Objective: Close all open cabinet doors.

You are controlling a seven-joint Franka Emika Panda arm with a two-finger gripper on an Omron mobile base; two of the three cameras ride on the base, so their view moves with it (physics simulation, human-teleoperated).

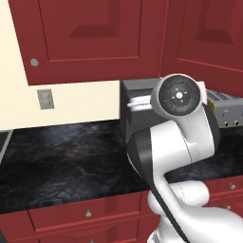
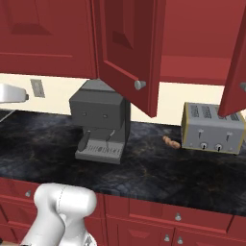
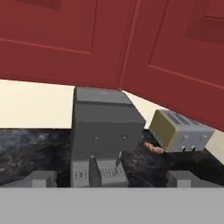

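Across the top of the right base view hang the dark-red cabinet doors: one closed door (image 2: 45,36) fills the upper left, an open door (image 2: 127,53) swings out toward the camera at upper centre with its round silver knob (image 2: 140,85) at the lower corner, and a second open door (image 2: 235,72) juts in edge-on along the right edge. Below the centre door, a grey coffee machine (image 2: 100,125) stands on the dark marbled counter (image 2: 144,168); to its right sit a small brown item (image 2: 171,142), too small to identify, and a silver toaster (image 2: 213,127) under the right-hand door. Red drawer fronts (image 2: 178,214) run along the bottom. In the left base view a closed door (image 1: 95,38) takes the upper left, an angled door (image 1: 209,42) the upper right, and the white arm (image 1: 175,142) rises in the lower right, covering most of the coffee machine. The hand view looks at the coffee machine in the centre with doors above; the gripper (image 3: 112,179) shows two grey fingertips (image 3: 41,178) low in the frame, set far apart with nothing between them.
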